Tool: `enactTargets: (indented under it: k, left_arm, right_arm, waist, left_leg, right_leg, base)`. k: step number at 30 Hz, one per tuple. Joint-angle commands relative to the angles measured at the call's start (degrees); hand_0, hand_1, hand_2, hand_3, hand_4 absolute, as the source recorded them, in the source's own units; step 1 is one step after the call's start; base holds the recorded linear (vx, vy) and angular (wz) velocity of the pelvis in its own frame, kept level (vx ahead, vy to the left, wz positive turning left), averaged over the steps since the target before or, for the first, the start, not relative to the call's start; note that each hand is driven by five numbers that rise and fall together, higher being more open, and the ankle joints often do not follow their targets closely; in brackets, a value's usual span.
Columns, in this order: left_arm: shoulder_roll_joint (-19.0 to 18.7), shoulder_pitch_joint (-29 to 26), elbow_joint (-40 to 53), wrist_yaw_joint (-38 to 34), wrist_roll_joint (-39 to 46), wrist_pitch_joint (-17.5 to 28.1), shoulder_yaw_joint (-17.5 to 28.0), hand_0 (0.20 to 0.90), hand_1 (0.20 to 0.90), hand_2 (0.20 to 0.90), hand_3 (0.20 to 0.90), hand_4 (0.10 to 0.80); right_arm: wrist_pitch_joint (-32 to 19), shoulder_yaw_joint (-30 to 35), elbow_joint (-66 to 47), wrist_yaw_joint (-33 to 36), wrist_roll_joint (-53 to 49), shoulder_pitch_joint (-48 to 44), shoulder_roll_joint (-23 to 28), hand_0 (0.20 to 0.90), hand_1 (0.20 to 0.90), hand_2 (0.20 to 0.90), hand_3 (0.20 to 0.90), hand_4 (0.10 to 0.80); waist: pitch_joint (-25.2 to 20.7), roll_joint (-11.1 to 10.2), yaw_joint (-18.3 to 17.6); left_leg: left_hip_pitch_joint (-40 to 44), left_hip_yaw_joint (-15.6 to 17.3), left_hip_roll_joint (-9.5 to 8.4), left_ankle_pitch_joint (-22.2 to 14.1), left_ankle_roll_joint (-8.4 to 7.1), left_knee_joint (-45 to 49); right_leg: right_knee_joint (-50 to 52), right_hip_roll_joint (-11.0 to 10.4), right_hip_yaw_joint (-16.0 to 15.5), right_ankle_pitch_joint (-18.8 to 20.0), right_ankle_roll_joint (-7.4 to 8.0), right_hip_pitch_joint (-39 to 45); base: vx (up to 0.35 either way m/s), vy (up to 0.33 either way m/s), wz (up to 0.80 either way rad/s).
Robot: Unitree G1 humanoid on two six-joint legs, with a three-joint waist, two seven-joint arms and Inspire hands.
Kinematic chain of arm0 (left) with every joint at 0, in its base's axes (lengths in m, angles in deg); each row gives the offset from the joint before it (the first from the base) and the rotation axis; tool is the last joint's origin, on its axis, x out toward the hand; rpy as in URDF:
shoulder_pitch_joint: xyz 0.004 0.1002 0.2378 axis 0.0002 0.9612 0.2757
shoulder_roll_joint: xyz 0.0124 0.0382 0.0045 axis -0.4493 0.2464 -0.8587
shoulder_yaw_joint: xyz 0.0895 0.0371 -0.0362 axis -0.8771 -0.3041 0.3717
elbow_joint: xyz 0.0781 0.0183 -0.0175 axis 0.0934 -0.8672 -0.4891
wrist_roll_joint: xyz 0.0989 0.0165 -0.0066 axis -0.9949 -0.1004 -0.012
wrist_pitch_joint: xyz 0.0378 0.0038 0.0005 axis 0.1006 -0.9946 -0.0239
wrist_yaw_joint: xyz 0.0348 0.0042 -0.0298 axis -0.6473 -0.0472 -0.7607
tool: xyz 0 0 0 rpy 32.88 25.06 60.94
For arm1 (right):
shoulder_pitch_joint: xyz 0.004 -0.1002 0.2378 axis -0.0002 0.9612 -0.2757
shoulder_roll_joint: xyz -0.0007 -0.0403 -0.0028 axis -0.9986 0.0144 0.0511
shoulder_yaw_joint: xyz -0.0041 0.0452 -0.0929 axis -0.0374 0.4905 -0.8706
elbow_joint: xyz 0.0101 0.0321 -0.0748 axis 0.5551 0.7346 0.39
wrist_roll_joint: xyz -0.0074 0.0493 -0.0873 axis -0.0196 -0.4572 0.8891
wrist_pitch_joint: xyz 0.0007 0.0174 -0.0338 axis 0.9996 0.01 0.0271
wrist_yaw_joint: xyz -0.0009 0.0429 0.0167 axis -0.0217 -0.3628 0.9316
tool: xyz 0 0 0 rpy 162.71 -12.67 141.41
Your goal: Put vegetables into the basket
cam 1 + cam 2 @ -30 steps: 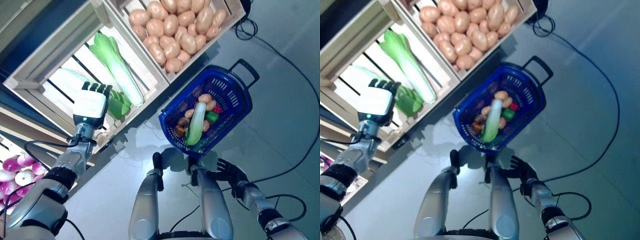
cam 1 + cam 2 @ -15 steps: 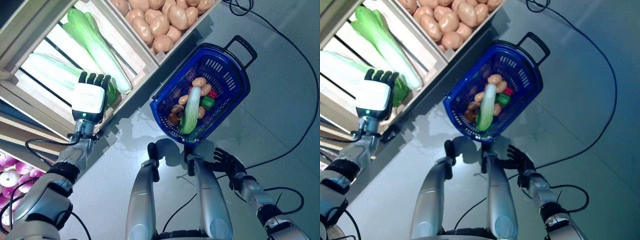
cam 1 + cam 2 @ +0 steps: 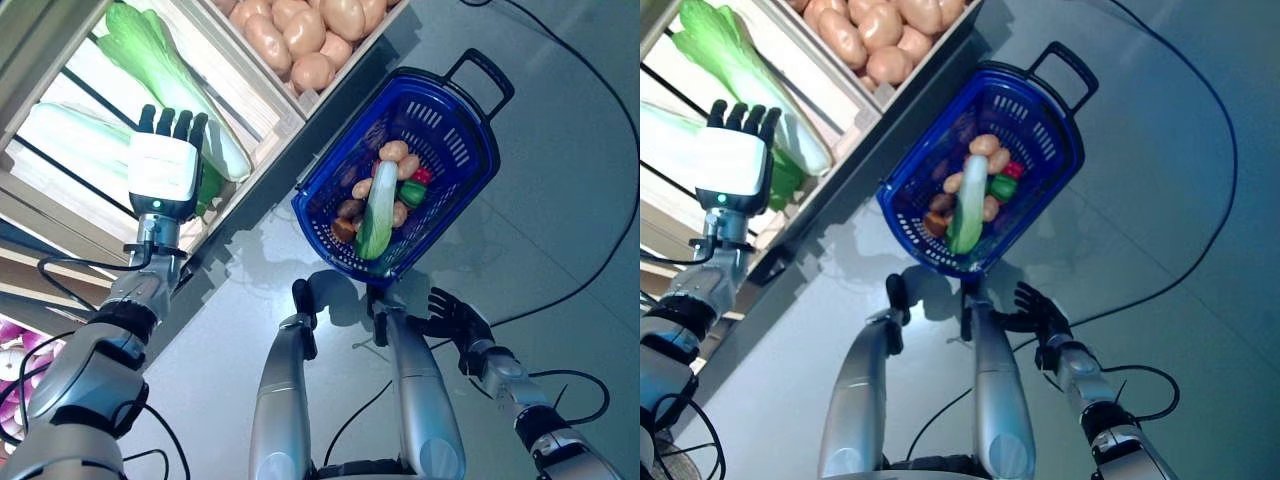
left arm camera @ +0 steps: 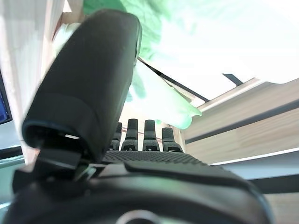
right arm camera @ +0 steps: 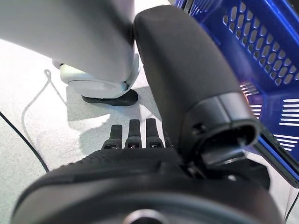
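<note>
A blue basket point(image 3: 455, 135) stands on the floor, holding a long pale green vegetable point(image 3: 377, 210), potatoes point(image 3: 395, 152) and red and green peppers point(image 3: 416, 182). My left hand point(image 3: 165, 165) is open, fingers straight, reaching over the front edge of a wooden crate point(image 3: 262, 150). It is beside a leafy green cabbage point(image 3: 160, 70) and holds nothing. The left wrist view shows the same cabbage point(image 4: 159, 102) just past the fingers point(image 4: 148, 135). My right hand point(image 3: 455, 318) hangs open low by the basket's near side, and the basket's wall point(image 5: 243, 42) shows close to it.
A second pale cabbage point(image 3: 70, 140) lies deeper in the same crate. The neighbouring crate holds several potatoes point(image 3: 300, 30). Purple onions point(image 3: 8, 335) show on a lower shelf at the far left. Grey floor surrounds the basket.
The camera has shifted, so the crates and basket sit higher in the picture. My left hand has reached slightly further over the crate's edge toward the cabbage. The right hand is unchanged.
</note>
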Motion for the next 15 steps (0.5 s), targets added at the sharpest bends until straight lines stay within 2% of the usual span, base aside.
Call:
enactTargets:
  k: [1,8,15]
  left_arm:
    - [-5.3,-1.9,-0.9,-5.0,0.5,-2.8,6.0,0.900,0.900,0.900,0.900,0.800]
    - [-4.0,2.1,-1.0,-3.7,-2.2,-1.4,6.1,0.900,0.900,0.900,0.900,0.800]
    - [-3.3,7.9,0.7,-1.7,1.2,-1.5,7.2,0.900,0.900,0.900,0.900,0.800]
  right_arm:
    - [-1.6,0.0,-1.0,2.6,-1.4,5.7,3.9,0.900,0.900,0.900,0.900,0.800]
    - [-2.2,-0.1,-1.1,2.8,-1.7,5.5,3.6,0.900,0.900,0.900,0.900,0.800]
    - [-2.0,0.5,-1.4,3.0,-1.4,5.5,3.9,0.900,0.900,0.900,0.900,0.800]
  waist:
    - [-0.1,0.9,-0.6]
    - [-0.1,0.9,0.0]
    - [-0.1,1.7,0.7]
  left_leg:
    - [-3.2,-1.9,-0.56,2.1,-1.94,-0.4]
    - [-3.7,-1.9,-1.02,2.1,-1.90,-0.9]
    - [-4.1,-1.9,-1.46,1.9,-1.83,-1.0]
  right_leg:
    - [-1.4,0.0,-0.3,0.2,0.35,2.0]
    - [-2.5,-0.2,-0.6,0.7,0.55,1.6]
    - [-2.8,-0.8,-1.0,0.9,0.80,1.2]
  base:
    - [0.000,0.000,0.00]
    - [0.000,0.000,0.00]
    - [0.000,0.000,0.00]
